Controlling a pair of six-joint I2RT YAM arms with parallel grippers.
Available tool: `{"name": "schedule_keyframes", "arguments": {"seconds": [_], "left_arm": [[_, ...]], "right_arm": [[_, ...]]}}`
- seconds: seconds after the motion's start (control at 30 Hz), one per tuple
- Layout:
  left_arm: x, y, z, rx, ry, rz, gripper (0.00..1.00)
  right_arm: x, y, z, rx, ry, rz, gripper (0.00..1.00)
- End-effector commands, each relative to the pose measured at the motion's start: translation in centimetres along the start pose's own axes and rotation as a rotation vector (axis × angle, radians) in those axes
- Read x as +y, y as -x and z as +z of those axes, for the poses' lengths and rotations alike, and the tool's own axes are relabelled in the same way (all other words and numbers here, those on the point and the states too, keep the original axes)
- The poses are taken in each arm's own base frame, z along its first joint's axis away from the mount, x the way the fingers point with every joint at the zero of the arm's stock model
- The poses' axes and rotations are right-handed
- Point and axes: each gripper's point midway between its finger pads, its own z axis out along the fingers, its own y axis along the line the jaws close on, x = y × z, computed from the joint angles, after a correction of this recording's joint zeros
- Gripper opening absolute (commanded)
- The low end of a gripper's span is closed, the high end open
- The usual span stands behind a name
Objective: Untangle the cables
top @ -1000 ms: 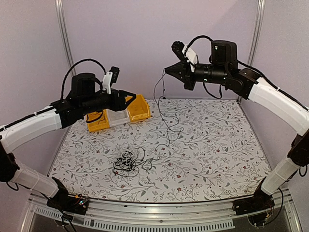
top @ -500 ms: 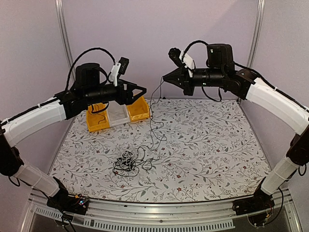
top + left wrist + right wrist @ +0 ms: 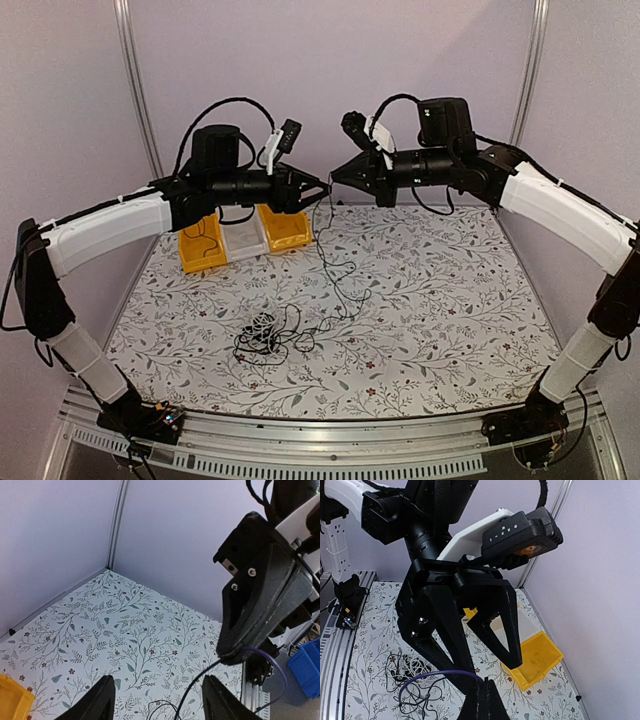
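Note:
The cables lie as a tangled pile (image 3: 265,335) of thin black cords and one white cord on the floral table. One thin dark cable (image 3: 322,240) rises from the pile to my right gripper (image 3: 335,178), which is shut on it high above the table's back middle. In the right wrist view the held cable (image 3: 435,674) loops out beside the shut fingertips (image 3: 482,685). My left gripper (image 3: 321,190) is open and empty, tip to tip with the right one. In the left wrist view the cable (image 3: 200,687) hangs between my open left fingers (image 3: 102,700).
Two yellow bins (image 3: 285,228) (image 3: 203,250) and a clear one (image 3: 243,238) stand at the table's back left. A yellow bin (image 3: 535,660) and the pile (image 3: 405,675) show in the right wrist view. Purple walls and metal posts (image 3: 135,80) close the back.
My left gripper has risen and moved right until it meets the right gripper's tip. The right gripper has shifted slightly left. The hanging cable has swung with it.

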Motion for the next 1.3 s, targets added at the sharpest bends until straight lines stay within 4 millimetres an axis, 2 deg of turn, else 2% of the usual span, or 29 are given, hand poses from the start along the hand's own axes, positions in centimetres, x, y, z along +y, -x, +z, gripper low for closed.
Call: {"name": "schedule_keyframes", "arguments": {"seconds": [0.0,0.47,0.6,0.63,0.67,0.73,0.83,1.0,1.1,1.27], "left_arm": [[-2.5,1.8,1.0,-0.038,-0.125,0.035,0.58],[-2.7,2.0,1.5,-0.054,-0.163,0.053,0.01],[-1.4,2.9,1.2,-0.082,-0.104,0.050,0.00],[-0.9,3.2,1.1,-0.089,-0.085,0.048,0.00],[-0.3,3.5,0.8,-0.096,-0.055,0.043,0.00],[1.1,4.0,0.3,-0.099,0.001,0.037,0.00],[4.1,4.3,-0.9,-0.088,0.132,0.013,0.00],[9.4,4.6,-4.3,-0.066,0.380,-0.002,0.00],[12.3,5.4,-7.3,-0.080,0.509,-0.010,0.00],[17.2,6.7,-12.7,-0.097,0.714,-0.040,0.00]], "right_arm": [[-0.2,0.1,0.2,-0.006,0.012,0.000,0.00],[-0.7,-0.8,0.8,0.016,-0.014,0.001,0.00],[-1.2,-0.8,0.7,0.024,-0.043,-0.006,0.12],[-1.4,-1.0,0.7,0.032,-0.056,-0.008,0.20],[-1.8,-1.3,0.4,0.049,-0.081,-0.012,0.33],[-2.4,-2.1,-0.1,0.076,-0.120,-0.011,0.50],[-3.0,-3.3,-1.4,0.108,-0.159,0.010,0.61],[-3.0,-6.0,-3.5,0.167,-0.186,0.044,0.66],[-2.6,-7.2,-3.9,0.191,-0.184,0.063,0.66],[-2.0,-8.0,-4.1,0.206,-0.169,0.079,0.66]]}}
